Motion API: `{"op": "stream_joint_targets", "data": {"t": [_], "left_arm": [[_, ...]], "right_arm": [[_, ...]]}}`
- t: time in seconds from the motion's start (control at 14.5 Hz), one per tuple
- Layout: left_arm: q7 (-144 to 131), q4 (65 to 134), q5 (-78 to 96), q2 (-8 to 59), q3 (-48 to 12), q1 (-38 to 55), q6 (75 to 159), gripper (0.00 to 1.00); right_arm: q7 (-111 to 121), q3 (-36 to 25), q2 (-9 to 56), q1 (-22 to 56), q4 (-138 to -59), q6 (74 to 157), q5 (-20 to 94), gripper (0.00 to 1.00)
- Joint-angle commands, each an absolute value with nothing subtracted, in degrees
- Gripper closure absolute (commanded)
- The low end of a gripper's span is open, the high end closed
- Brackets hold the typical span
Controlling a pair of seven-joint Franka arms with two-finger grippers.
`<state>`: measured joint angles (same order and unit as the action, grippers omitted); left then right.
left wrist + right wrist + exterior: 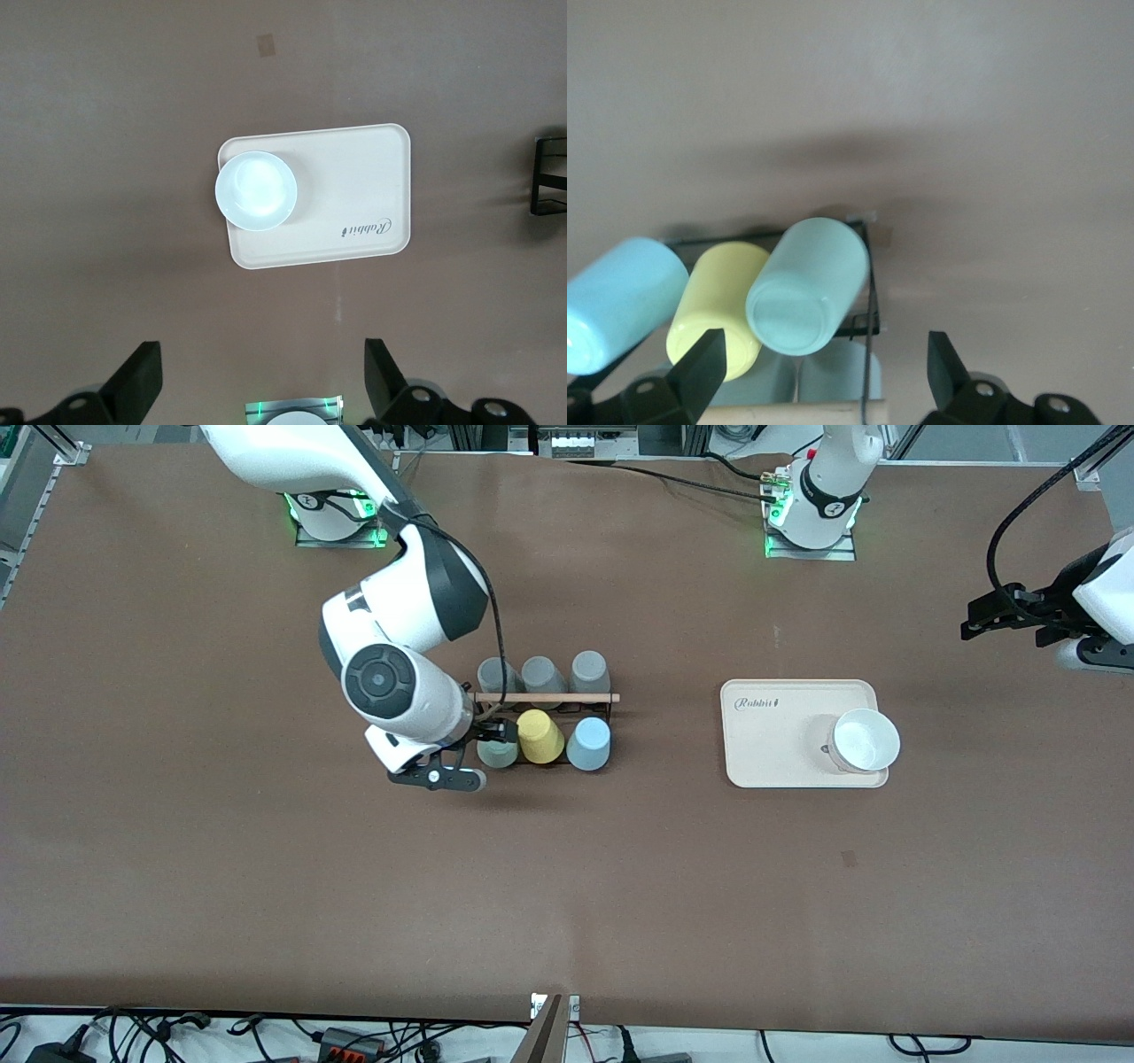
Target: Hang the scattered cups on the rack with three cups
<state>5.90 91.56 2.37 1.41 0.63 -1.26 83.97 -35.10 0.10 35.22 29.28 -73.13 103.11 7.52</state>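
Observation:
The black wire rack (pixel 601 710) with its wooden dowel (pixel 567 697) stands mid-table. The mint-green cup (pixel 498 756) hangs on its end peg toward the right arm's end, beside the yellow cup (pixel 540 736) and the light blue cup (pixel 589 743). My right gripper (pixel 494 733) is over the mint-green cup. In the right wrist view the mint-green cup (pixel 806 285) sits tilted on the rack (pixel 873 301), and my right gripper (pixel 824 372) is open with its fingers apart from it. My left gripper (pixel 982 622) waits high at the left arm's end, open and empty (pixel 261 381).
Three grey cups (pixel 542 675) hang on the rack's side farther from the front camera. A cream tray (pixel 771 735) with a white bowl (pixel 865 740) lies toward the left arm's end; both show in the left wrist view, tray (pixel 354 186) and bowl (pixel 256 190).

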Motion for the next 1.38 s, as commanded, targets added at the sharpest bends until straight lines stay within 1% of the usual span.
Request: {"op": "stream_joint_targets", "data": {"t": [0.0,0.07,0.28,0.48,0.62,0.83,0.89,1.03,1.17,1.31], "left_arm": [[5.80,89.83,2.81,2.46,-0.35,-1.58,82.97,0.00],[5.71,89.82,3.07,2.46,-0.26,-1.76,82.97,0.00],[5.28,89.83,3.51,2.55,-0.35,-1.49,83.49,0.00],[3.52,89.91,4.22,2.55,-0.35,-1.67,83.23,0.00],[2.38,89.91,4.22,2.37,-0.35,-1.76,82.71,0.00],[2.37,90.00,4.22,2.46,-0.26,-1.85,82.44,0.00],[2.37,90.00,4.22,2.46,-0.26,-1.93,82.18,0.00],[2.20,90.00,4.22,2.46,-0.26,-1.93,82.00,0.00],[1.41,90.00,4.13,2.46,-0.35,-1.85,81.74,0.00],[1.14,90.00,4.13,2.46,-0.35,-1.76,81.74,0.00]], "right_arm": [[-35.33,-2.28,32.52,29.27,-70.16,102.22,4.14,0.00],[-35.16,-2.46,32.43,28.92,-68.22,101.87,3.00,0.00],[-32.80,-4.30,31.21,26.73,-67.59,101.51,2.55,0.00],[-31.82,-4.22,28.22,20.77,-67.59,101.25,2.90,0.00],[-31.82,-3.87,28.21,18.47,-67.59,101.34,3.16,0.00],[-31.82,-4.13,24.88,17.93,-68.11,100.55,3.43,0.00],[-32.51,-4.74,22.96,17.23,-69.51,97.15,2.91,0.00],[-29.82,-5.80,18.75,15.39,-74.24,94.40,2.55,0.00],[-27.07,-5.80,12.60,15.29,-81.70,94.13,-1.64,0.00],[-26.20,-5.89,9.07,14.33,-87.16,95.96,-2.55,0.00]]}}
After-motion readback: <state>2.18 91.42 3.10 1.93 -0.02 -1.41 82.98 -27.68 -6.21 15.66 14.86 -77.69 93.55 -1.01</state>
